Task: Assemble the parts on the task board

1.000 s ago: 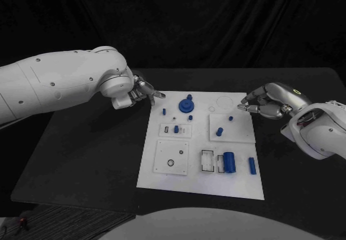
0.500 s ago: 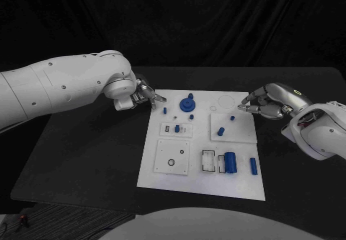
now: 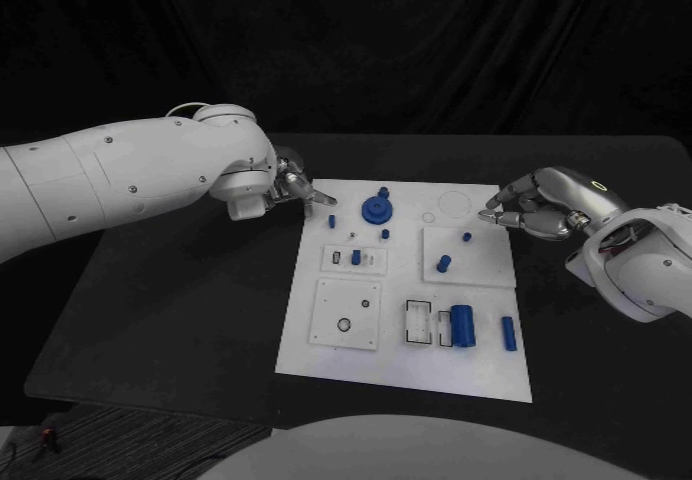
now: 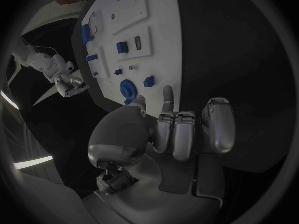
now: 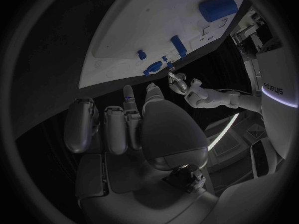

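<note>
- the step in hand looks like an approach to the first pick: both robot hands hover at the far end of the task board [image 3: 335,355], neither holding a part.
- the left robot hand [image 3: 284,187] has its fingers curled in on nothing; it hangs over the board's far left corner, just beside the small blue block [image 3: 330,221] and near the blue round gear-like part [image 3: 375,209].
- to do this well, it should spread its fingers before descending, come straight down on the small block, and avoid nudging the round part.
- the right robot hand [image 3: 531,208] is likewise clenched on nothing, at the board's far right edge, near the small blue peg [image 3: 466,237].
- the blue cylinder [image 3: 463,325] and blue pin [image 3: 508,332] lie at the near end of the board on the table [image 3: 173,300], well apart from both hands.
</note>
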